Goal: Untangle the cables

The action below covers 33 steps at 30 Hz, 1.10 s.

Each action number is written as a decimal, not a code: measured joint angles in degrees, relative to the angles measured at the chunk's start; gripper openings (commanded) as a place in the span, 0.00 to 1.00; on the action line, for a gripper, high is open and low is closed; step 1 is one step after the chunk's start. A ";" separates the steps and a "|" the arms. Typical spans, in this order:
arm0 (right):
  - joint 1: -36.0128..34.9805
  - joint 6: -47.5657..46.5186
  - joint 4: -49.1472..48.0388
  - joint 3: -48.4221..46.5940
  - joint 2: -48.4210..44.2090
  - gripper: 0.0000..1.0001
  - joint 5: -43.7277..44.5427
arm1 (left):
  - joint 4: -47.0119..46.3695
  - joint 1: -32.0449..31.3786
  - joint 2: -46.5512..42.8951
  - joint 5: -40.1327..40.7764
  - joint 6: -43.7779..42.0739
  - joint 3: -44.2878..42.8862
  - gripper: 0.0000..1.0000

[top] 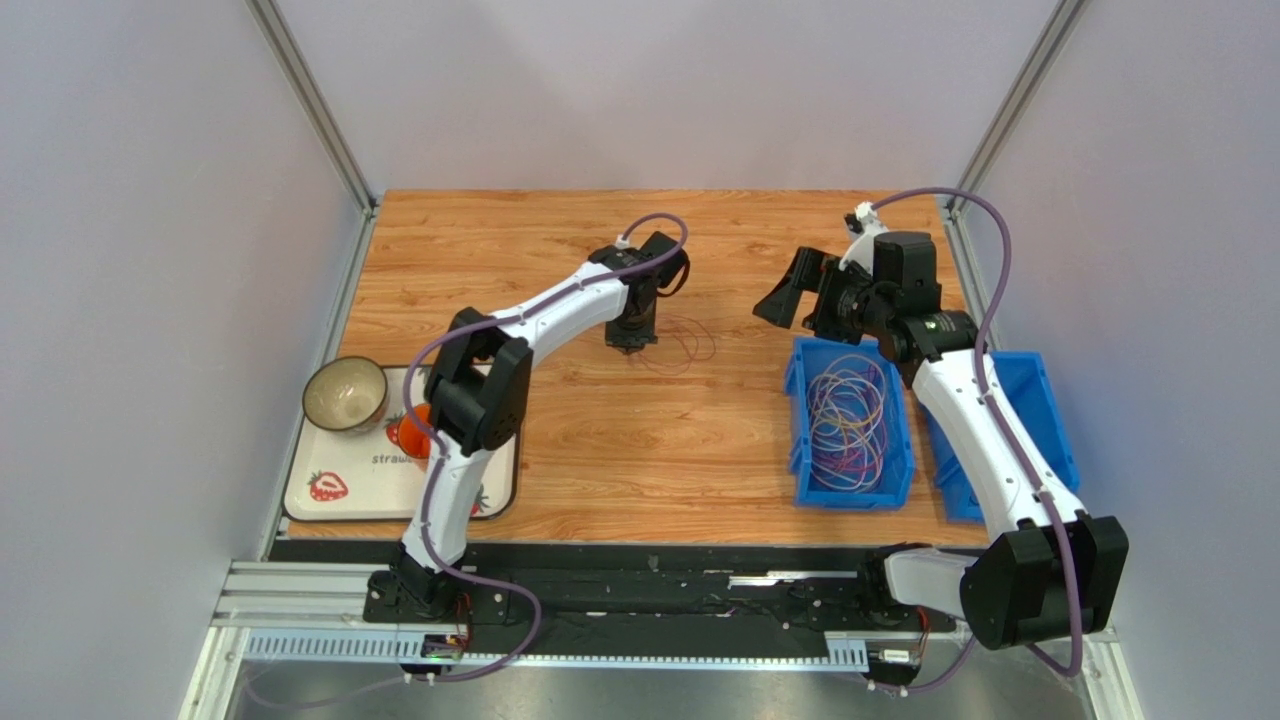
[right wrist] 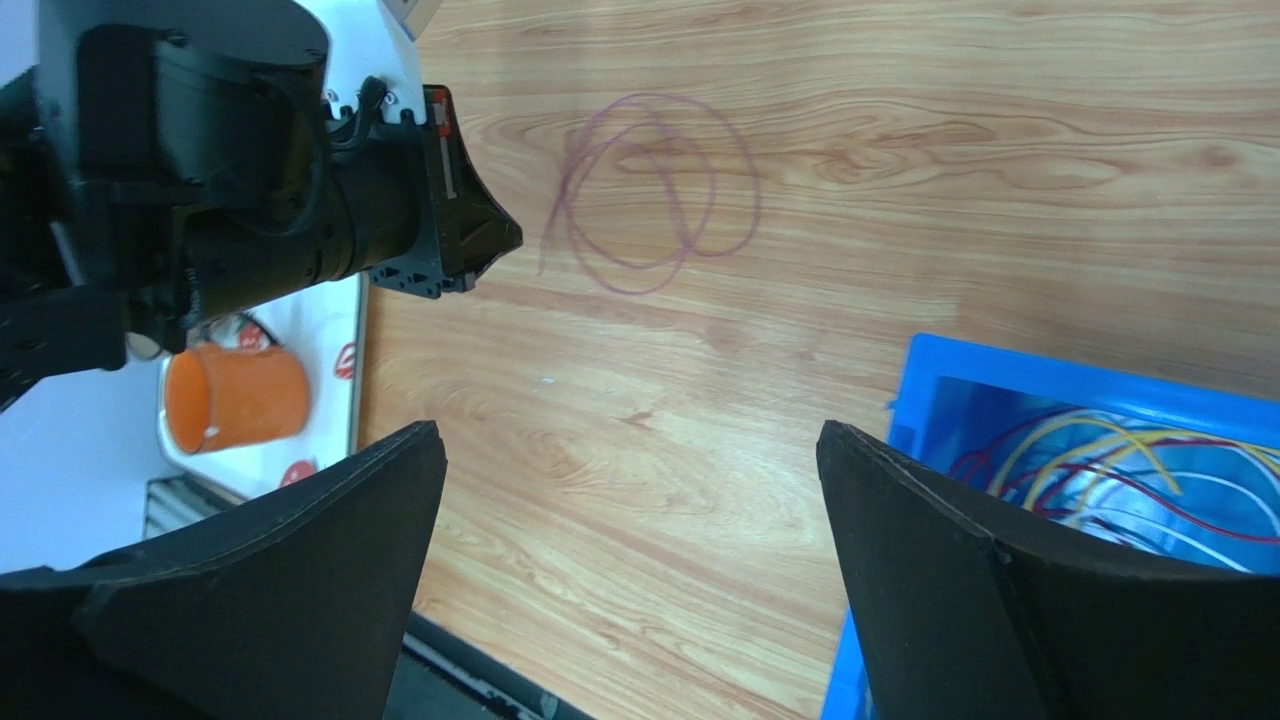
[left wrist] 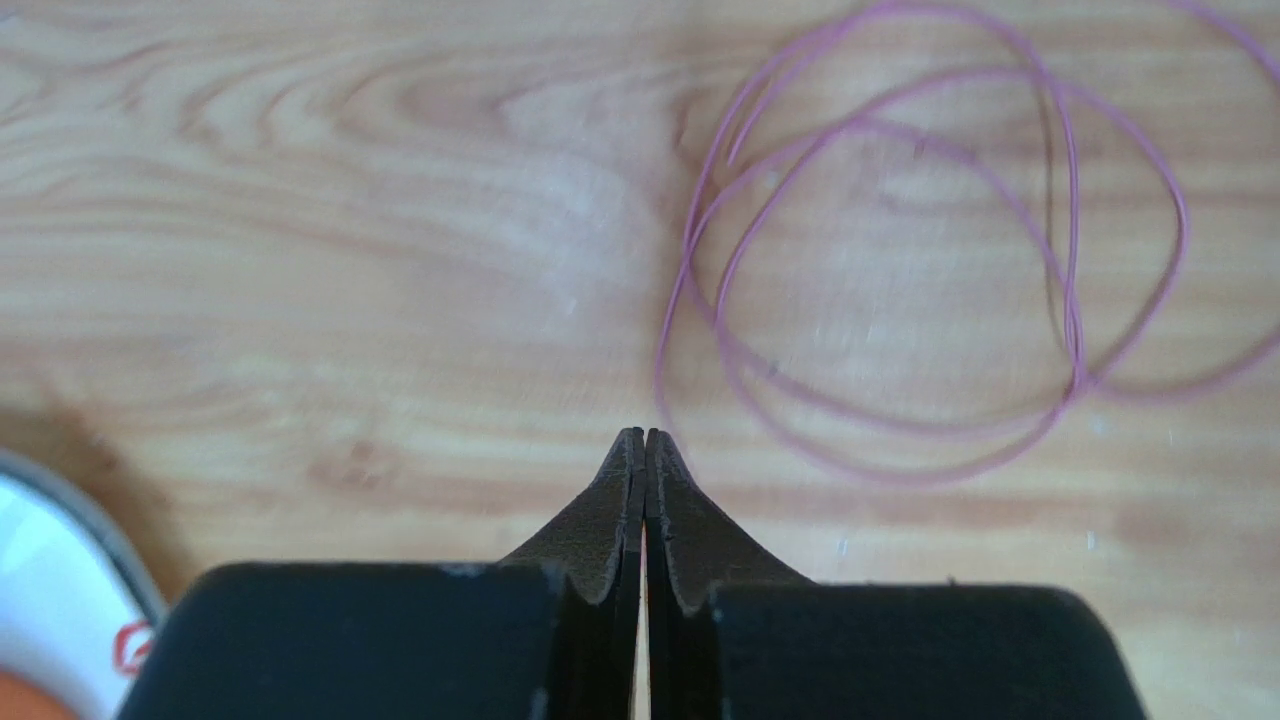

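Purple thin wire loop (left wrist: 1073, 345) lies on the wooden surface (left wrist: 301, 225), left claw (left wrist: 646, 443) clamped closed at its edge, right claw (right wrist: 628, 450) spread wide near the blue plastic bin (right wrist: 1052, 368), so I'd lift slowly, checking the pinch.

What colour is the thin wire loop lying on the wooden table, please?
Purple thin wire loop; clearest in left wrist view.

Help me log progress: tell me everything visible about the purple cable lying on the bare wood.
The purple cable is a very thin, flexible wire, loosely coiled into a few overlapping loops lying flat on the wooden table, apart from the blue bin. Nothing lies over it. One strand runs right up to the tips of the shut left fingers; whether they pinch it cannot be told.
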<state>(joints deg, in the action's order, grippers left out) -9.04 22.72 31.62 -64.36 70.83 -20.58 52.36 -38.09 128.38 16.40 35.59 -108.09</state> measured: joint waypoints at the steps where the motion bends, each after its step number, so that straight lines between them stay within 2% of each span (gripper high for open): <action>1: -0.20 0.13 -0.61 0.20 0.00 0.99 -1.20 | -0.17 -0.07 -2.21 0.00 -0.15 1.81 0.00; 10: -1.73 2.54 -3.76 0.68 0.61 0.99 -7.04 | -2.86 -1.88 -21.75 0.15 -2.12 12.20 0.00; 11: -2.25 2.91 -3.85 0.68 0.87 0.99 -6.93 | -3.67 -2.08 -23.65 0.07 -2.49 13.38 0.05; 12: -2.78 3.15 -3.89 0.68 1.16 0.99 -6.84 | -4.24 -2.16 -24.79 -0.13 -2.80 14.16 0.35; 14: -4.20 3.52 -3.85 0.68 1.97 0.99 -6.12 | -5.16 -2.36 -25.66 -0.79 -3.69 14.82 0.63; 15: -4.63 3.61 -3.78 0.68 2.27 0.99 -5.77 | -5.90 -2.47 -25.33 -1.18 -3.48 14.82 0.67; 18: -5.55 3.85 -3.19 0.68 2.64 0.99 -4.83 | -5.79 -2.45 -21.31 -1.84 -3.43 12.50 0.69; 23: -5.53 3.76 -2.03 0.68 2.58 0.99 -2.60 | -4.68 -2.45 -9.16 -1.09 -2.71 4.07 0.60; 27: -5.53 3.32 -1.03 0.66 2.34 0.99 -1.36 | -1.79 -2.43 -1.64 0.07 -2.56 -1.95 0.60; 33: -5.53 2.71 -0.79 0.55 2.43 0.99 -0.92 | 2.08 -2.40 1.95 2.25 -1.55 -4.74 0.60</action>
<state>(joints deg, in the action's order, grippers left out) -14.57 25.43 30.83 -63.81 73.25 -21.50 54.43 -40.49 130.32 18.65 34.04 -112.84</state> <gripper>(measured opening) 0.995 0.599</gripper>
